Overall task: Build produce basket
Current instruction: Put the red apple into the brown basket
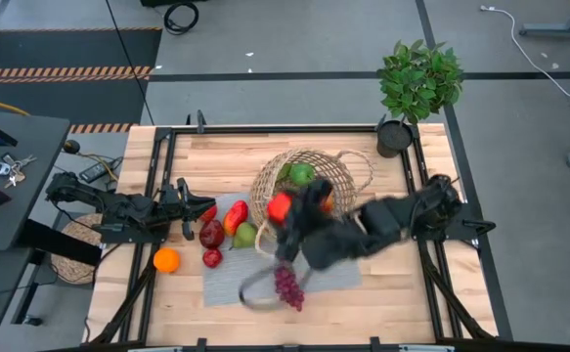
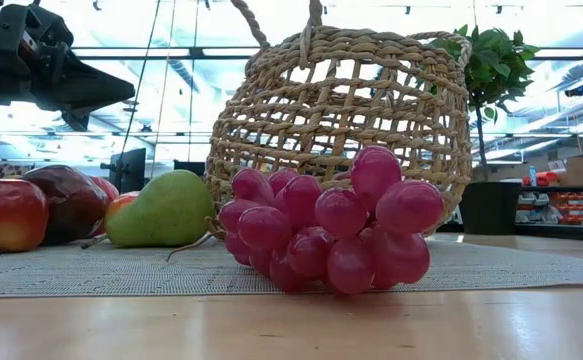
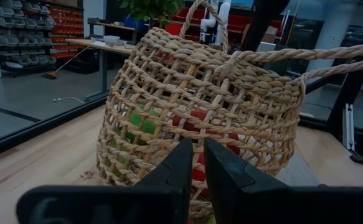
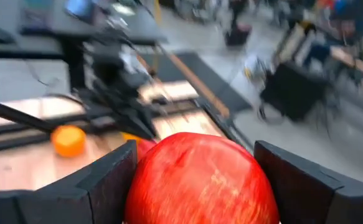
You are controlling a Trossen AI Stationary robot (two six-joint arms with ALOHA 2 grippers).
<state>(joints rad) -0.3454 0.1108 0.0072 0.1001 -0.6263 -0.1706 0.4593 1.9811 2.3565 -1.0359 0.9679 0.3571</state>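
The wicker basket [image 1: 309, 181] stands tilted on the grey mat [image 1: 255, 279] at mid-table, with a green fruit [image 1: 302, 174] inside; it fills the left wrist view [image 3: 200, 93]. My right gripper [image 1: 283, 209] is shut on a red apple [image 4: 201, 180] at the basket's near-left rim. My left gripper [image 1: 189, 217] hangs shut and empty left of the basket. Purple grapes [image 2: 331, 235] lie on the mat's near part. A pear [image 2: 166, 210], a pepper [image 1: 236, 215] and red apples [image 1: 211, 235] lie left of the basket. An orange [image 1: 166, 259] rests on the wood. My right gripper pinches the red apple by its two opposite sides [image 4: 145, 186] between its two fingers [image 4: 109, 180]. The apple fills the gap between them. In the high view it shows at the basket's near-left rim [image 1: 281, 207]; the blurred arm hides how high it sits.
A potted plant [image 1: 419, 83] stands at the table's far right corner. A flat woven mat [image 1: 74, 249] lies off the table's left edge. Bare wood shows along the near edge and at the far left.
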